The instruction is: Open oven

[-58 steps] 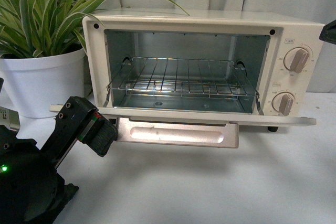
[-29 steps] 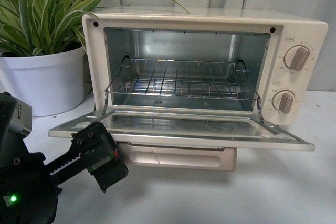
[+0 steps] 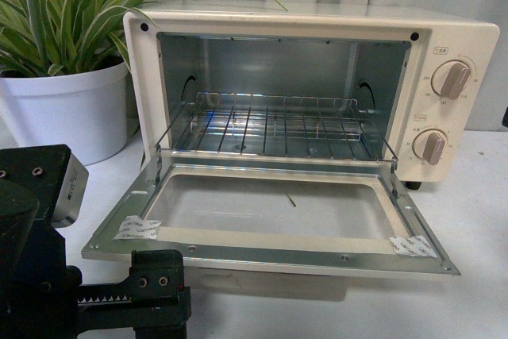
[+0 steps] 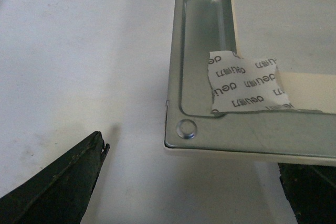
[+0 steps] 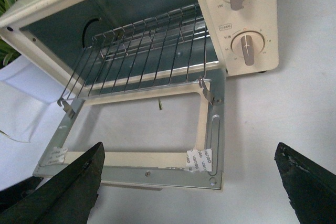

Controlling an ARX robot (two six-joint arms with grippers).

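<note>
On the white table (image 3: 476, 228), beside a potted plant (image 3: 63, 29), the cream toaster oven (image 3: 464, 41) stands with its glass door (image 3: 270, 253) lying open toward the robot and its wire rack (image 3: 270, 125) exposed. The left gripper (image 4: 193, 156) gapes wide at the door's taped corner. The right gripper (image 5: 189, 153) is spread wide and empty.

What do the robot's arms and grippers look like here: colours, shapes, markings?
The left arm is matte black, with a silver-grey block carrying small dark markings, round screws and a toothed rail. The left gripper has black, wedge-shaped fingers; the right gripper has the same kind of fingers. No cables or sleeves show.
</note>
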